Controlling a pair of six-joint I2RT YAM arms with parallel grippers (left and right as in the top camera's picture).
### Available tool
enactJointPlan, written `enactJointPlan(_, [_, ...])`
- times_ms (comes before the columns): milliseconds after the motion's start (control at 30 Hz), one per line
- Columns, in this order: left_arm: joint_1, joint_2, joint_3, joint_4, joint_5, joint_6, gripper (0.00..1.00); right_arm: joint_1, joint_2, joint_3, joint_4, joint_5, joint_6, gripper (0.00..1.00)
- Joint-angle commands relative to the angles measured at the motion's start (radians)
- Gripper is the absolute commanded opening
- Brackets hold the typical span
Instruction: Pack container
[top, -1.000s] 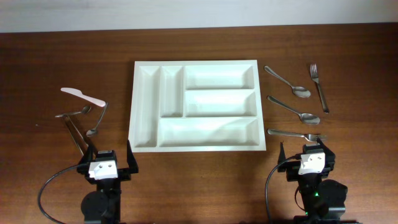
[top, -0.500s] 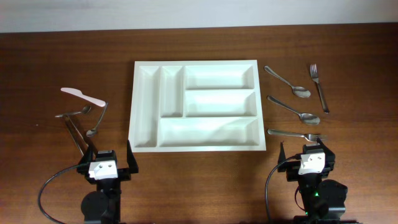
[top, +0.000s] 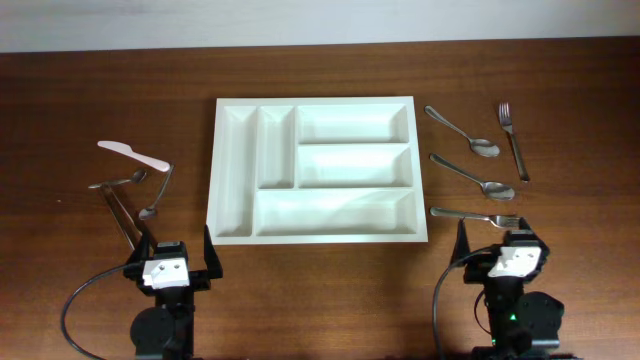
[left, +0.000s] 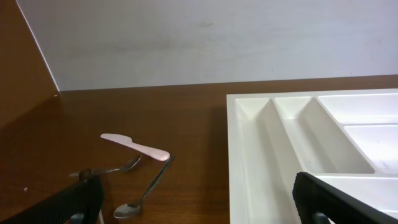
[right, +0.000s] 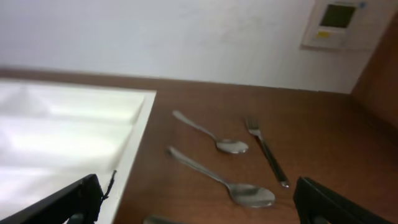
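The container, a white five-compartment cutlery tray (top: 212, 190), lies mid-table with nothing in any compartment; it also shows in the left wrist view (left: 239, 155) and the right wrist view (right: 134, 155). My left gripper (top: 168, 255) is open and holds nothing, near the table's front, left of the tray. In its wrist view the left gripper (left: 199, 211) has a spoon (left: 146, 190) ahead of it. My right gripper (top: 508, 248) is open and holds nothing, at the front right just in front of a fork (top: 475, 215). In its wrist view the right gripper (right: 199, 211) faces a spoon (right: 217, 177).
Left of the tray lie a white plastic knife (top: 130, 153), a spoon (top: 155, 195), a small utensil (top: 118, 182) and a long thin piece (top: 122, 215). Right of it lie two spoons (top: 462, 132) (top: 473, 175) and two forks (top: 513, 143). A wall stands behind the table.
My right gripper has shifted slightly to the right. The left arm, the tray and the cutlery have not moved.
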Motion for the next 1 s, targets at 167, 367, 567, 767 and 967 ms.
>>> enactJointPlan(167, [-0.005, -0.005, -0.006, 0.002, -0.004, 0.020, 0.99, 0.008, 0.243, 0.412, -0.163, 0.172, 0.167, 0.99])
enactJointPlan(367, [-0.005, -0.005, -0.006, 0.002, -0.003, 0.020, 0.99, 0.008, 0.691, 0.932, -0.545, 0.171, 0.167, 0.99])
enactJointPlan(567, [-0.005, -0.005, -0.006, 0.002, -0.003, 0.020, 0.99, 0.008, 1.088, 1.444, -0.921, 0.127, 0.167, 0.99])
enactJointPlan(767, [-0.005, -0.005, -0.006, 0.002, -0.003, 0.020, 0.99, 0.007, 1.259, 1.544, -1.027, 0.058, 0.163, 0.99])
enactJointPlan(967, [-0.005, -0.005, -0.006, 0.002, -0.003, 0.020, 0.99, -0.058, 1.294, 1.536, -0.926, -0.086, 0.110, 0.99])
